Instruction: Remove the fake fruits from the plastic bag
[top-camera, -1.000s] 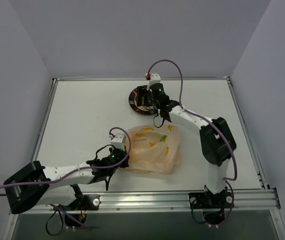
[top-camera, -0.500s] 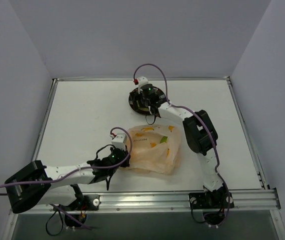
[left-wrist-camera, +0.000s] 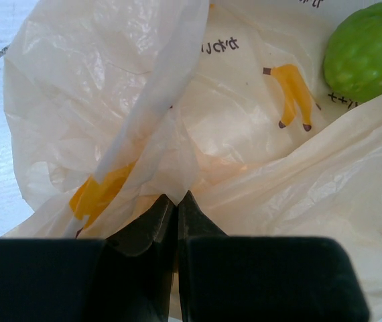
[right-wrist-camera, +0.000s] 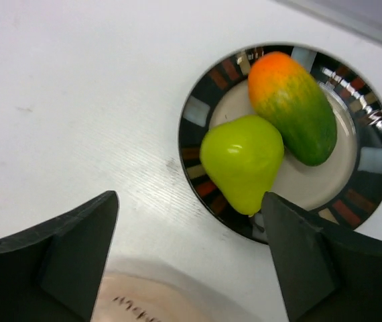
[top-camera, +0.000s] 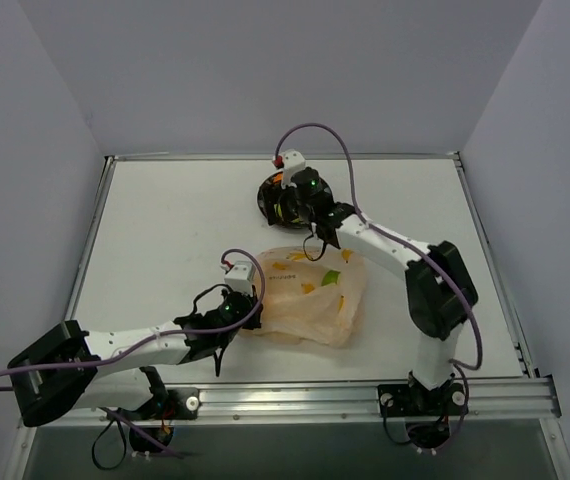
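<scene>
The plastic bag lies crumpled in the middle of the table, pale peach with banana prints. My left gripper is shut on a fold of its film at the left edge. A round green fruit rests inside the bag. On the dark-rimmed plate lie the orange-and-green mango and the yellow-green pear, touching each other. My right gripper hangs open above the table just short of the plate, holding nothing.
The plate sits at the back centre of the white table. The bag's edge shows just below my right fingers. Grey walls ring the table, and a metal rail runs along the near edge.
My right gripper has opened wider and drawn back a little from over the plate, where the pear now lies free. The left gripper still pinches the bag, its edge pulled slightly up.
</scene>
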